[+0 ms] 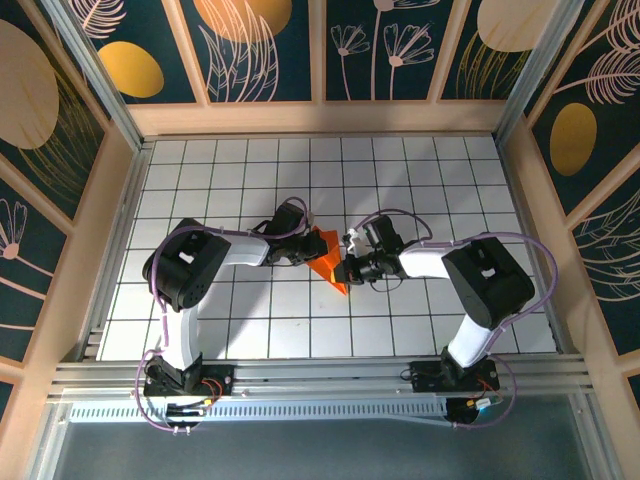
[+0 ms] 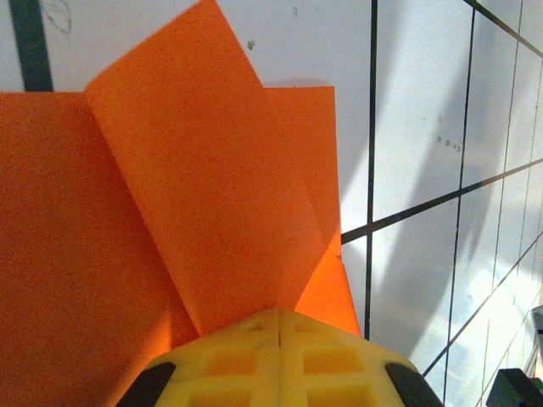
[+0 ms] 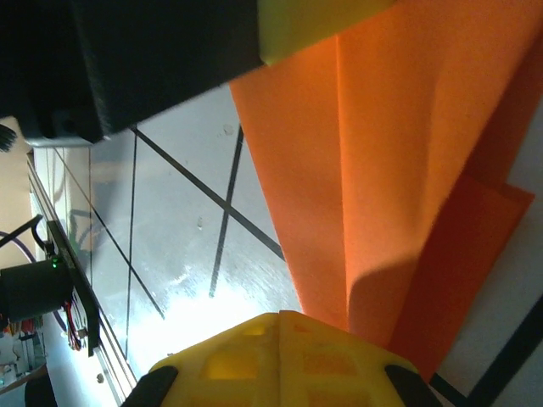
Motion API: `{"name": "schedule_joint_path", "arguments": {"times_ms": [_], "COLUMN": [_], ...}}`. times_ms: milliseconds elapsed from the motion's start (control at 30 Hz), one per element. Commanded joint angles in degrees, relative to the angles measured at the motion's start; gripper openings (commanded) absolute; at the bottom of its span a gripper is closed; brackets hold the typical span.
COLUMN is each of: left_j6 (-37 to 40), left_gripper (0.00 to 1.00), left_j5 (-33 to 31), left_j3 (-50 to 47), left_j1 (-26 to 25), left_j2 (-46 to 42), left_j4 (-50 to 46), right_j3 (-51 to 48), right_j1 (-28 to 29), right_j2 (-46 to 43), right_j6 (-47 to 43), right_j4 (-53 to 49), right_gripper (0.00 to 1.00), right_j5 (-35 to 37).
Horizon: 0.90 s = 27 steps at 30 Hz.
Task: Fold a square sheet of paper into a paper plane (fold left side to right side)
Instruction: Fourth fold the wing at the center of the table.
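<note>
– Between your two sets of fingers, low over the table (image 1: 250, 180), sits the paper (image 1: 328, 258), partly folded, its layers fanning away from both tips. What worries you?
– Both arms gripping one sheet. Your left gripper (image 1: 308, 246) has its fingers (image 2: 246, 360) pressed together, and a raised flap (image 2: 204, 170) runs out from their seam, so I judge it pinched there. Your right gripper (image 1: 349, 268) is closed too, its fingers (image 3: 254, 356) together on the stacked layers just ahead of them.
– So the big risk is a tear?
– Yes. If you draw the tips apart, thin paper pinched at two spots may rip, or slip out of one side.
– And next?
– A skewed fold. The flap ahead of your left fingers stands tilted, not flat. Carry it across without its far edge lined up and the crease will set crooked.
– Anything smaller?
– The tips are near each other. From the right wrist you can see a left finger just beyond the paper. Crowd in and they could bump, crumpling the corner between them.
</note>
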Motion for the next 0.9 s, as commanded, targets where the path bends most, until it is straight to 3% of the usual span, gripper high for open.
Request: {"name": "schedule_joint_path", "arguments": {"times_ms": [0,867], "left_j6": [0.89,0.91], "left_gripper": [0.0,0.0], "left_j5": [-4.34,-4.91], "left_j3": [-2.11,-2.09], "left_j1": [-0.17,-0.17], "left_j2": [2.78,3.13], "left_j4": [-5.28,-5.63], "right_j3": [-1.49,-3.92], "right_j1": [0.73,1.68], "right_j2": [0.81,0.46], "right_j6": [-0.33,-0.15], "right_j4": [0.06,-1.38], "right_gripper": [0.0,0.0], "right_j5": [0.19,0.6]}}
